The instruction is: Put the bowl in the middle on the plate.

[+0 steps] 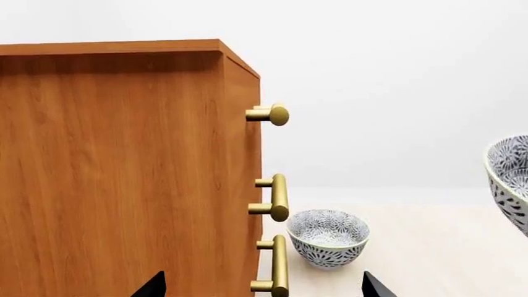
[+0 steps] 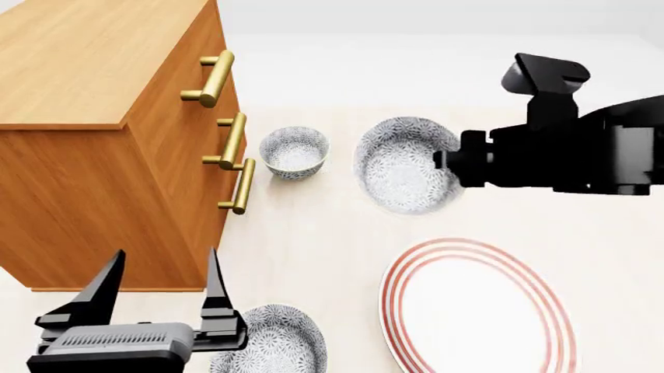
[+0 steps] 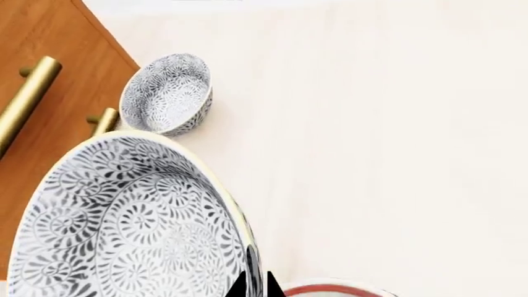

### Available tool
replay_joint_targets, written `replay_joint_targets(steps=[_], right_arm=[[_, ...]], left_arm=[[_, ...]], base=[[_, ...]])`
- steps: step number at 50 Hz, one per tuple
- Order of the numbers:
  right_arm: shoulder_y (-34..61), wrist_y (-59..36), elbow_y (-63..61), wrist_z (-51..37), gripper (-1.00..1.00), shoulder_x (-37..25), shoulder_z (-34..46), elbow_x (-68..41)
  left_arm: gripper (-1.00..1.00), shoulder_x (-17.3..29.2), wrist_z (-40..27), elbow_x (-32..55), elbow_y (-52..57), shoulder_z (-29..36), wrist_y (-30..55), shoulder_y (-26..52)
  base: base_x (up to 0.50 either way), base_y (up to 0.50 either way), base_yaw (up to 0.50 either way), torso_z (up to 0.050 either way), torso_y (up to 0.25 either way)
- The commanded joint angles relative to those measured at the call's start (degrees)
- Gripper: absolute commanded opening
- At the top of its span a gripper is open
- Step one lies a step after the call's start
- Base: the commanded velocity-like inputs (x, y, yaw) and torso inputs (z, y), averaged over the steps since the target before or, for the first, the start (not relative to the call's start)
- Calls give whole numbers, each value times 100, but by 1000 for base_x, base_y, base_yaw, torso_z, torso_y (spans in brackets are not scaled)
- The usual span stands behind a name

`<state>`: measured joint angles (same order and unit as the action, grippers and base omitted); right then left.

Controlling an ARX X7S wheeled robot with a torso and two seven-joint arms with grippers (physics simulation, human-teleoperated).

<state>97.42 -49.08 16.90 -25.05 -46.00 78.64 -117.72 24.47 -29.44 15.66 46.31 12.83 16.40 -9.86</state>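
Right end effector (image 2: 444, 165) is clamped on the rim of the bowl (image 2: 405, 165); the right wrist view shows its two black tips pinched together over the rim edge (image 3: 254, 281). The bowl appears tilted and lifted off the tabletop (image 2: 311, 233), though its height cannot be read for certain.

Key relation: in the head view the plate (image 2: 475, 309) lies at about 5 o'clock from the held bowl, nearer the robot and slightly rightward, apart from it. The right wrist view shows the plate's red rim just beyond the fingertips. Judged next move: carry the bowl toward 5 o'clock, level it, lower onto the plate's centre.

Left end effector (image 2: 155, 295) stands with fingers apart, empty, beside the wooden drawer cabinet (image 2: 93, 116), just over the near bowl (image 2: 272, 342). The far bowl (image 2: 295, 152) sits by the brass handles (image 2: 233, 140).
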Motion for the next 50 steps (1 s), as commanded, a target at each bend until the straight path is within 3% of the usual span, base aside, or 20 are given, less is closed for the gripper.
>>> replay_joint_targets(steps=[1,15,22,50], right_arm=[[-32,37,-1068,-474,-100,-1017,-316,-537],[-174,80,-2168,-695,-100,-2301,-478,-944],[-266,131,-2340,-630,-100,-2643,-499,-972],[-936,722,-2410,-345,-100,-3120,-299,-730]], left_arm=[[100,16,-33,-24,6,22,6,1],[100,24,-74,-35,-33,33,30,39],[100,28,-91,-45,-36,55,41,41],[100,53,-134,-60,-38,133,65,69]], base=[[0,0,0,0,0],[0,0,0,0,0],[0,0,0,0,0],[0,0,0,0,1]])
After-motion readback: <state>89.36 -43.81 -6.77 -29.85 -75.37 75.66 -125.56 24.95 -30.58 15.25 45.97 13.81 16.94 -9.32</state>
